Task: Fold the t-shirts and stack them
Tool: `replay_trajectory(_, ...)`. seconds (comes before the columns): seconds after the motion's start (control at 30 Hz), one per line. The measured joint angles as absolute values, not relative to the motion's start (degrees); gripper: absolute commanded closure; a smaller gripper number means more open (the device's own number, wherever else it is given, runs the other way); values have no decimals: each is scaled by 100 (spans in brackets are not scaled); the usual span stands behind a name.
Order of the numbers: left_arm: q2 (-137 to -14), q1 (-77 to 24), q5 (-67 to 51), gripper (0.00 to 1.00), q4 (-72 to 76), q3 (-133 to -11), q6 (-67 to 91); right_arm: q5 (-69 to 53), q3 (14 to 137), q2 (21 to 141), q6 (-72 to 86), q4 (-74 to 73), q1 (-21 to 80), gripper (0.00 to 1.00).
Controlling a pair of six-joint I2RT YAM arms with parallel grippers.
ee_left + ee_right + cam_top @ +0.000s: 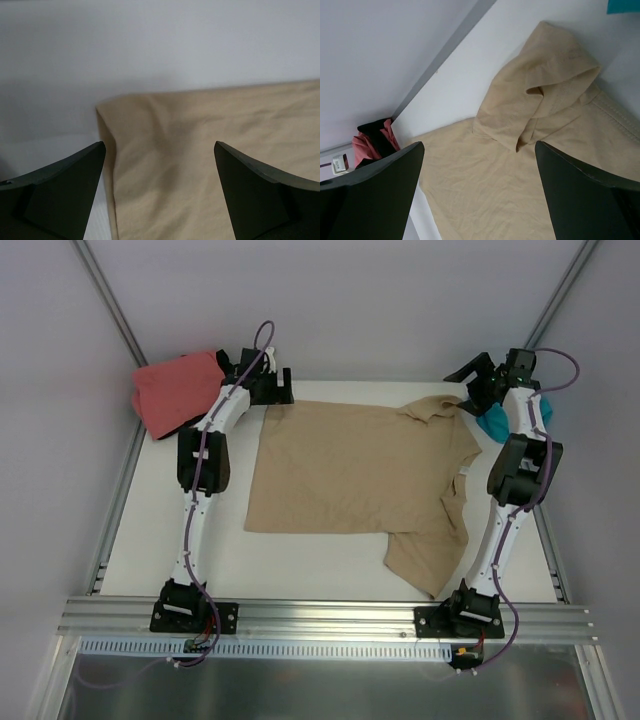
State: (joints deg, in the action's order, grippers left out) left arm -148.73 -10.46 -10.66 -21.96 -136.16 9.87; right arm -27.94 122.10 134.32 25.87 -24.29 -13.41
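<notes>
A tan t-shirt [350,470] lies spread across the middle of the white table [160,530], one sleeve trailing toward the front right and another folded over at the far right corner [545,95]. My left gripper [272,388] hangs open just over the shirt's far left corner [107,107], its jaws wide apart with nothing between them [160,150]. My right gripper [478,382] stands open above the shirt's far right corner [479,150]. A coral-pink t-shirt [175,388] lies bunched at the far left, with black cloth [375,134] against it. A teal t-shirt [497,420] shows behind the right arm.
Grey walls and slanted metal posts [110,310] close off the back and sides. A metal rail [330,615] carries both arm bases along the near edge. The coral-pink pile sits right beside the left arm's wrist.
</notes>
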Motion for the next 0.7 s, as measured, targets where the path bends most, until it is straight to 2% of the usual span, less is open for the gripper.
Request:
replay_trajectory(0.13, -14499, -1066, -1135, 8, -2196, -12691, 1046, -2794, 11909, 13373, 2530, -2427, -1308, 0)
replay_trajectory(0.43, -13581, -1103, -1474, 10, -2224, -11992, 1592, -2788, 10079, 12665, 2397, -2305, -910, 1)
replay_trajectory(0.7, -13246, -1197, -1487, 12, -2270, -11415, 1846, -2783, 9139, 12390, 2340, -2010, -829, 0)
